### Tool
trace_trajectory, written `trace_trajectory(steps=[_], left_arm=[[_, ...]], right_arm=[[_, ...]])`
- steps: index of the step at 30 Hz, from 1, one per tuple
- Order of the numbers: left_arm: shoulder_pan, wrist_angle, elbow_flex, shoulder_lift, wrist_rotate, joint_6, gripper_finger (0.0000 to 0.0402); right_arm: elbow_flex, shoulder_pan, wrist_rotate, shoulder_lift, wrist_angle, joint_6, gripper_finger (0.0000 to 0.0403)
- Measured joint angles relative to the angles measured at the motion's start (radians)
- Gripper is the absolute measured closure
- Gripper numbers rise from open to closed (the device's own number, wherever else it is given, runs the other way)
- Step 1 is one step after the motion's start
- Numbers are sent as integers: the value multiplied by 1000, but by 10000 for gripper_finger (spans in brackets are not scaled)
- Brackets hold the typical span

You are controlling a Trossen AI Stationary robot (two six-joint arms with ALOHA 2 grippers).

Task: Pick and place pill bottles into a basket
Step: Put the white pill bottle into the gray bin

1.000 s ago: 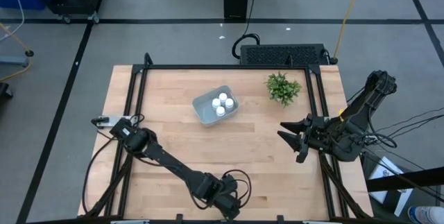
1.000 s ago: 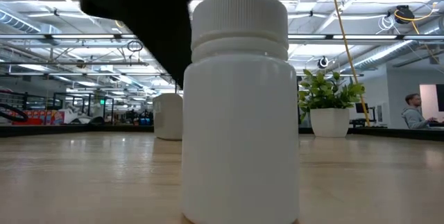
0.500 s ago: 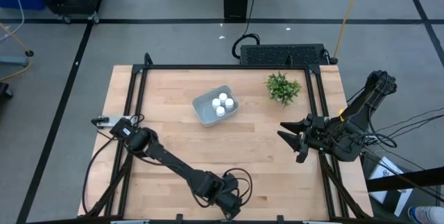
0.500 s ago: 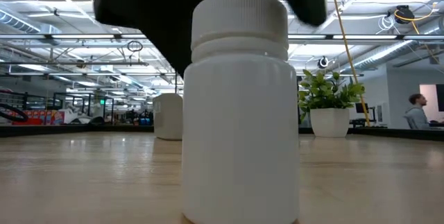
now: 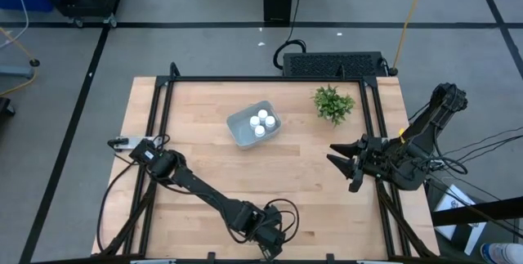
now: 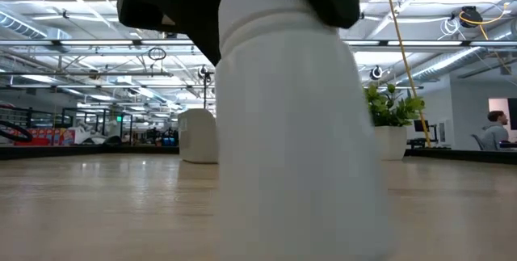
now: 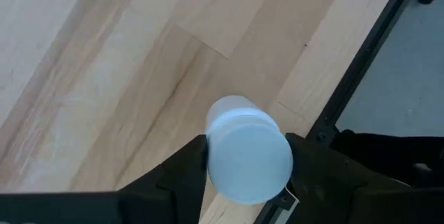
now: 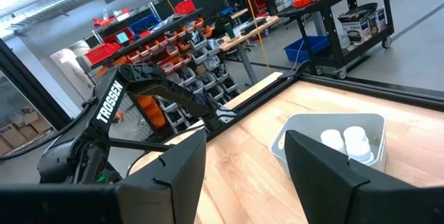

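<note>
— What stood nearest?

— A smooth white plastic bottle (image 7: 250, 156) at the table's (image 5: 196, 133) near edge, a round cylinder with a flat cap. The left gripper (image 7: 246, 161) had its dark fingers (image 7: 182, 172) pressed against both sides. Its long axis leaned off vertical, cap tipped left in the low view (image 6: 295, 124).

— And farther off?

— The pale blue-grey basket (image 5: 242, 127), rounded at the corners, sat mid-table toward the far side on light wood planks. Four bottles (image 5: 261, 123) stood upright in it, caps up. The leafy plant (image 5: 333, 103) stood far right.

— The other arm?

— The right gripper (image 5: 343, 163) waited at the right edge, jaws apart.
</note>
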Motion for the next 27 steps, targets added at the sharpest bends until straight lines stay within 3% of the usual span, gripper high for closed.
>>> trace_trajectory(steps=[5, 11, 19, 27], left_arm=[[1, 9, 0, 0, 6, 15, 203], [1, 22, 0, 0, 12, 14, 234], [4, 71, 0, 0, 16, 23, 213], [51, 55, 0, 0, 7, 15, 235]], right_arm=[[0, 0, 0, 0, -4, 0, 211], [0, 0, 0, 0, -4, -4, 211], [0, 0, 0, 0, -4, -4, 211], [0, 0, 1, 0, -4, -4, 211]])
